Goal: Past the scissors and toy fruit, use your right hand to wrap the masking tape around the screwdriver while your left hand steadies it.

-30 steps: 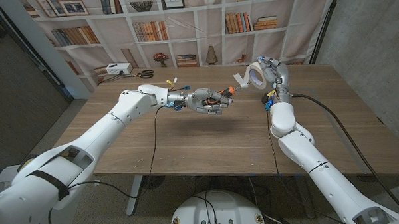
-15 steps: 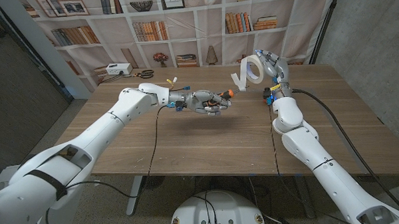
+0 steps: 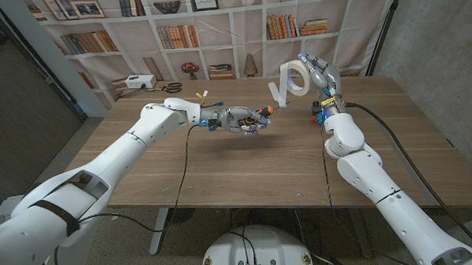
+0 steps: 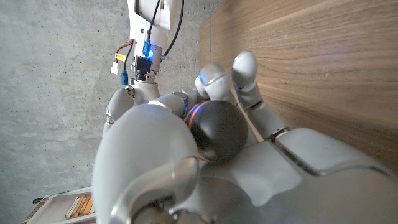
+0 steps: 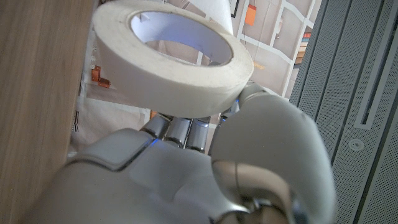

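Right hand [image 3: 319, 77] risen, fingers gripping pale tape ring [image 3: 297, 78], left hand [image 3: 245, 119] clasping rounded black-handled screwdriver [image 3: 260, 113]

No lettering, label, brand, number or sign can be read on anything here.

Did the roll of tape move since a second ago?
Yes. The masking tape in the right hand rose and shifted left, still overlapping the bookshelf and the table's far edge.
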